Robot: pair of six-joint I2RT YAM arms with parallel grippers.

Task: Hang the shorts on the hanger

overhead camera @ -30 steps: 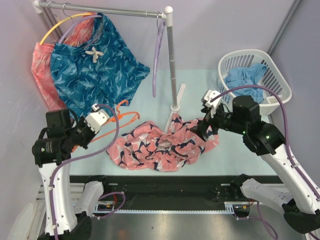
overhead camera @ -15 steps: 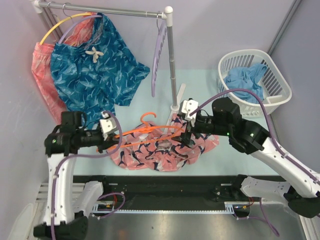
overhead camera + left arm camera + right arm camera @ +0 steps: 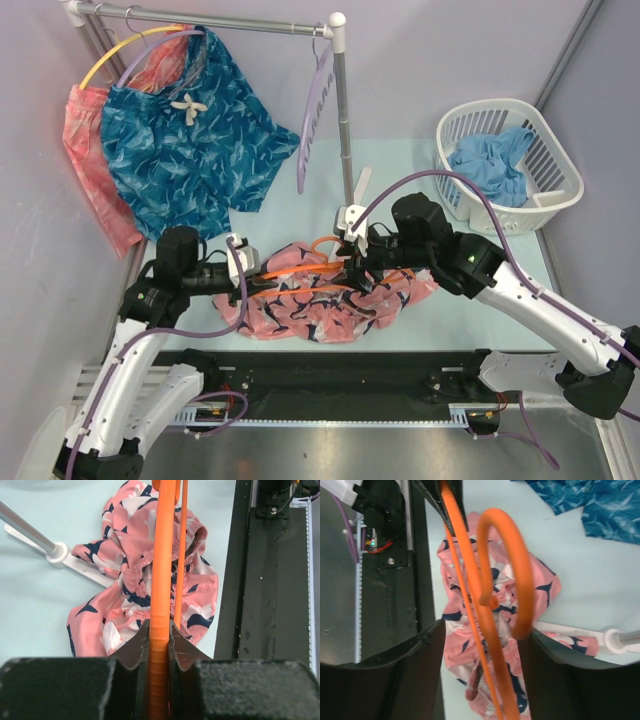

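The salmon-pink shorts (image 3: 322, 302) with navy and white leaves lie crumpled on the table near the front edge. My left gripper (image 3: 250, 279) is shut on one end of the orange hanger (image 3: 300, 268) and holds it level over the shorts. In the left wrist view the hanger's arm (image 3: 161, 580) runs straight out from between the closed jaws, over the shorts (image 3: 131, 592). My right gripper (image 3: 352, 264) is open, with the hanger's hook (image 3: 514, 570) and bars between its fingers (image 3: 422, 665). The shorts (image 3: 465, 647) lie below.
The rack's pole (image 3: 343, 130) and base (image 3: 352, 212) stand just behind the shorts. Teal-blue shorts (image 3: 190, 150), a coral garment (image 3: 85, 150), a yellow hanger (image 3: 110, 55) and a lavender hanger (image 3: 312, 120) hang on it. A white basket (image 3: 455, 118) with blue cloth sits back right.
My left gripper has carried the hanger right, from beside the shorts to over them. My right gripper has moved left from the shorts' right edge to around the hanger's hook.
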